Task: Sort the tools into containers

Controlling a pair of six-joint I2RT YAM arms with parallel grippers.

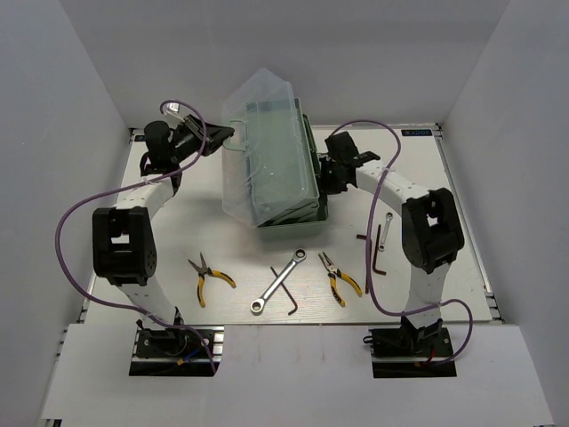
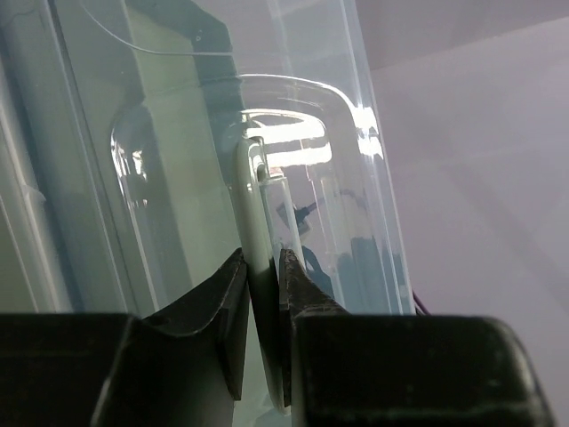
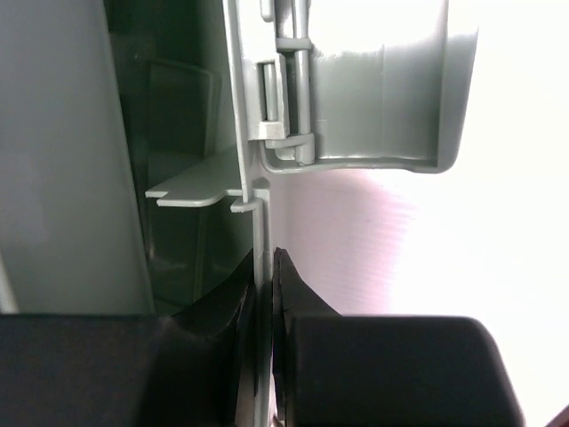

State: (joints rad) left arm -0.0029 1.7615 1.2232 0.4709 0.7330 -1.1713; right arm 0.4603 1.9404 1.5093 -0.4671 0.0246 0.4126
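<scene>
- Left jaws are closed tight on the pale handle [image 2: 253, 222] of the clear lid [image 1: 258, 133].
- The mint toolbox [image 1: 289, 218] sits mid-bench [image 1: 462, 249] with its lid tilted up. The pliers [image 1: 210, 279], wrench [image 1: 280, 281] and hex keys [image 1: 380, 258] lie loose before it.
- Right jaws clamp the toolbox's thin side wall [image 3: 260, 249].

I can read nothing here. The one marking is a small blue label [image 1: 420, 132] on the far edge of the table [image 1: 462, 182], upper right of the top view, too small to make out. The toolbox [image 1: 277, 165] shows me no legible lettering.
</scene>
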